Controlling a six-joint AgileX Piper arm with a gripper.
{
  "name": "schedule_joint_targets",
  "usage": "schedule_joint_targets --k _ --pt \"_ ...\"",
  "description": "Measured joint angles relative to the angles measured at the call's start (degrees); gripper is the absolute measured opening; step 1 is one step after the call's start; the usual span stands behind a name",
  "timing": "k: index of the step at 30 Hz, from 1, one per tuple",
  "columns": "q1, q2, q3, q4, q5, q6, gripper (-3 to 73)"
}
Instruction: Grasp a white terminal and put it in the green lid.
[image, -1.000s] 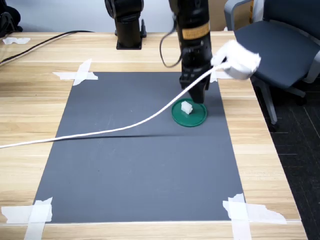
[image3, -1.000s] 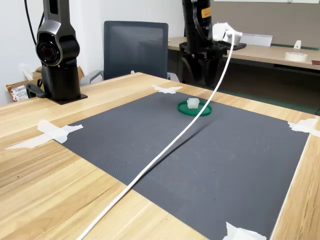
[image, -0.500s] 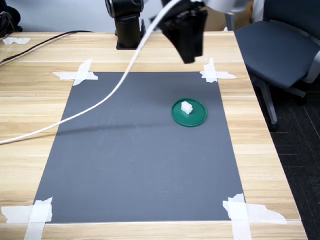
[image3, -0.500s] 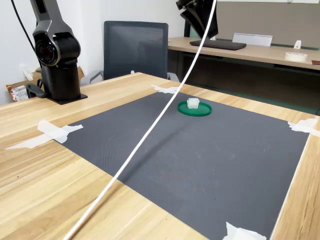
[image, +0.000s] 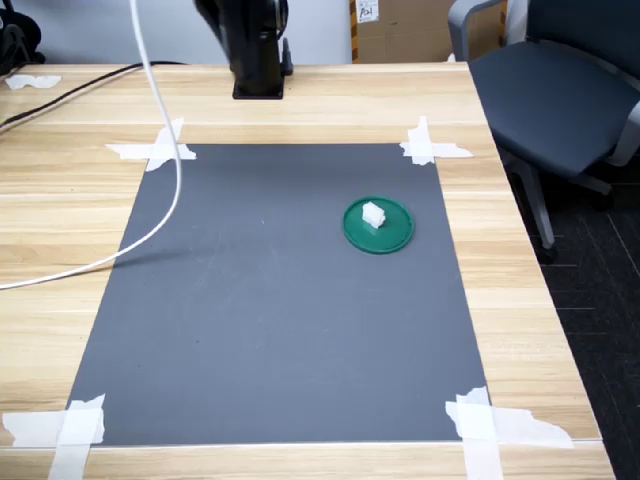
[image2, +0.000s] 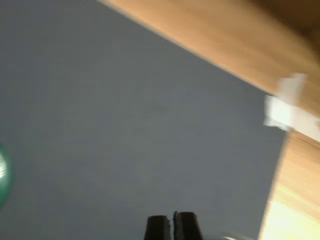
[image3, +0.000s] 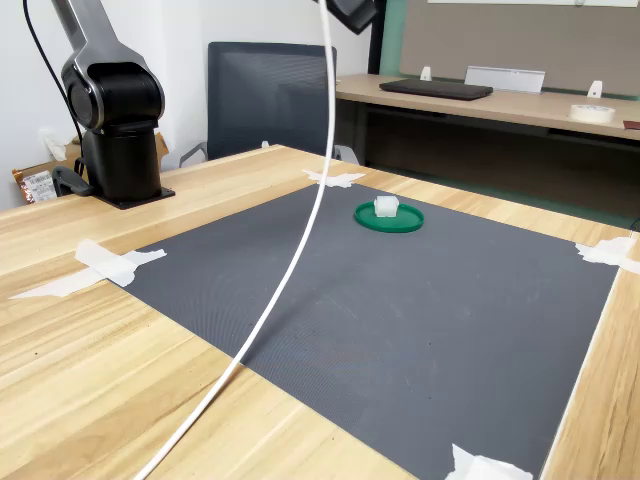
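First exterior view: white terminal (image: 373, 213) sitting inside the green lid (image: 379, 226), lid flat on the dark mat (image: 270, 330), toward the first exterior view's right and nearer the far edge. Arm base (image: 257, 48) at the back of the wooden worktop (image: 60, 170), white cable (image: 150, 150) drooping down across the mat's left edge. Jaws blurred in front of the arm base here.

Wrist view: blurry. Gripper (image2: 172, 227) tips showing as two dark stubs pressed almost together, only a hairline gap, nothing between them. Mat well below the jaws, just a sliver of the green lid (image2: 2, 172) at the picture's edge, far off to one side of the jaws. Strip of tape (image2: 285, 107) on a mat corner.

Second exterior view: terminal (image3: 386, 207) in the lid (image3: 389, 219), only a dark bit of the gripper (image3: 352, 12) at the top edge, high above and apart from the lid. Cable (image3: 300, 230) hanging from there down to the worktop.
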Motion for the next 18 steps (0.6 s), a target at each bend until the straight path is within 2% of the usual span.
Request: schedule_joint_targets --k 13,18 --pt "-2.3 -19.32 17.49 0.67 -14.35 7.84 -2.4" --pt "-6.17 -28.0 23.94 1.05 -22.65 12.3 -2.4"
